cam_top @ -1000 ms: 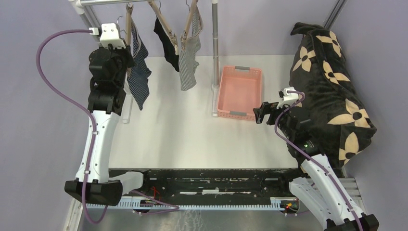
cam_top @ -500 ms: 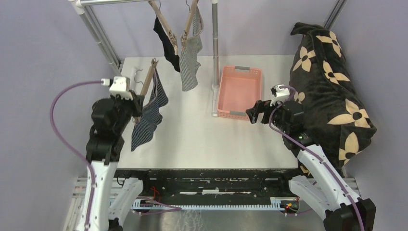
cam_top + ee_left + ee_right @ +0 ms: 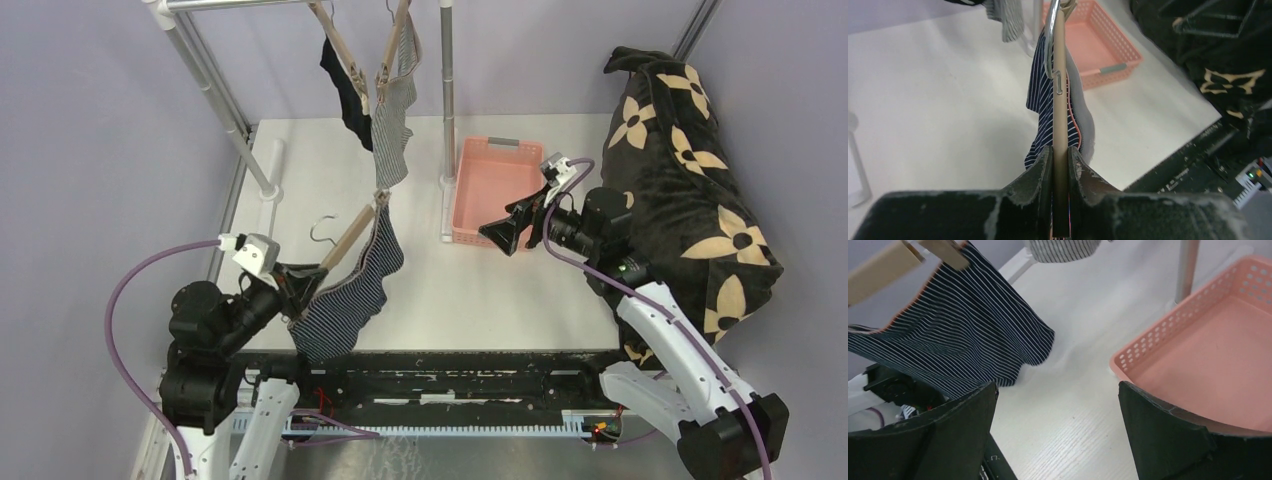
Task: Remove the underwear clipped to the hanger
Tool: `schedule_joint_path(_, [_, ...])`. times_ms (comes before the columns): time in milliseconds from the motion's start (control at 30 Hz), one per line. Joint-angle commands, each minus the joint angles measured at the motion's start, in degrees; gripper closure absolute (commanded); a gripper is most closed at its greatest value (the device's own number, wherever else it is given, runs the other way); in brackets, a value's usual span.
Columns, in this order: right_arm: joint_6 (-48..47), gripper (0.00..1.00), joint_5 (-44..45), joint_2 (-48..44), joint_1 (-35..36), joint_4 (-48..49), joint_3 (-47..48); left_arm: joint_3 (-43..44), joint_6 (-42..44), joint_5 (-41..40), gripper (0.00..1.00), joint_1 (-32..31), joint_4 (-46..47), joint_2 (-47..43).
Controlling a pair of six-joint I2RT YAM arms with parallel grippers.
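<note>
In hand: freeing the navy white-pinstriped cloth briefs (image 3: 345,300) from the tan wooden clip hanger (image 3: 352,238). The left gripper (image 3: 290,287) is clamped on the hanger's bar by the near-left corner of the white counter (image 3: 450,295), and the briefs dangle just beyond its fingers. The right gripper (image 3: 497,236), wide open and empty, faces them from mid-counter, well apart. Next it likely must reach in and pull the cloth.

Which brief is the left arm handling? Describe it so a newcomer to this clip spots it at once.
Above the front-left of the white table, the left gripper clamps a wooden hanger. Clipped to that hanger hangs the navy brief with thin white stripes. The black brief and the grey-striped brief hang from the back rail.
</note>
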Motion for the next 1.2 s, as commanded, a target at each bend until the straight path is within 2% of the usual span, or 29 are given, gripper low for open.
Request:
schedule_joint_path(0, [1.6, 0.03, -8.0, 0.2, 0.7, 3.2, 5.9, -0.9, 2.3, 12.0, 0.97, 0.1, -0.6, -1.9])
schedule_joint_path(167, [1.4, 0.0, -14.5, 2.5, 1.8, 2.2, 11.7, -0.4, 1.8, 20.9, 0.97, 0.1, 2.2, -0.9])
schedule_joint_path(300, [1.0, 0.0, -24.9, 4.1, 3.0, 5.9, 14.6, 0.7, 1.2, 26.1, 0.97, 0.1, 4.3, 1.8])
schedule_joint_path(533, [0.4, 0.0, -31.8, 6.3, 5.2, 7.6, 18.2, -1.9, -7.4, 33.0, 0.97, 0.0, 17.4, 3.1])
schedule_joint_path(767, [-0.7, 0.0, -32.5, 6.5, 7.0, 7.6, 18.5, -5.7, -16.6, 37.0, 0.97, 0.1, 28.4, 4.7])
schedule_joint_path(1167, [0.0, 0.03, -32.2, 11.2, 9.3, 8.9, 21.5, -7.7, -19.3, 38.1, 0.97, 0.1, 29.8, 4.5])
